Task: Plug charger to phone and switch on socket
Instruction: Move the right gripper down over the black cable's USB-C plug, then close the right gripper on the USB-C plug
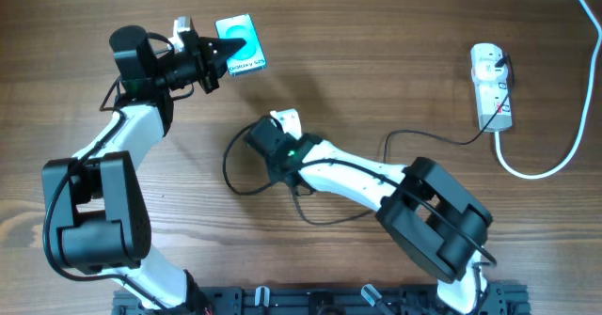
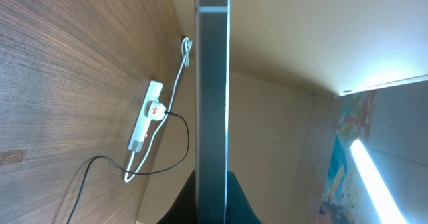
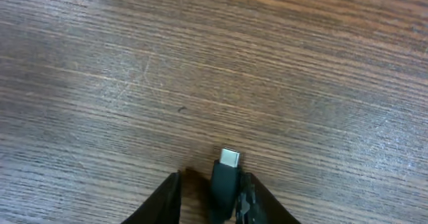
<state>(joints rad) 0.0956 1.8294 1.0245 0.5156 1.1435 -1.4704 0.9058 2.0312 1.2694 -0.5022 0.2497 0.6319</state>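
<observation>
Left claw (image 1: 222, 54) is pinching the phone (image 1: 241, 42) at the far left, screen showing upward in the overhead. The left wrist view is giving only the phone's thin grey edge, so its port is not readable. Right claw (image 3: 210, 181) is sitting over the middle of the tabletop (image 1: 395, 33), part open around the charger's plug, not yet gripping it. The metal tip (image 3: 229, 157) is sticking out past the fingers (image 3: 168, 196) and pointing along the wood. Tip and phone are lying well apart. The cable (image 1: 442, 138) is looping slack near the right claw and trailing right to the socket (image 1: 491, 85) at the far right, where a black plug is sitting in. The switch is too small to read. Judging the step in hand as closing the right claw on the charger's plug to pick it up. Plugging it in well afterwards is calling for turning the tip's flat face in line with the phone's thin edge before closing in, then approaching slowly and straight along the port's axis, with the left claw bracing against the push. Slack is looking ample. The loop by the right arm is a possible snag.
</observation>
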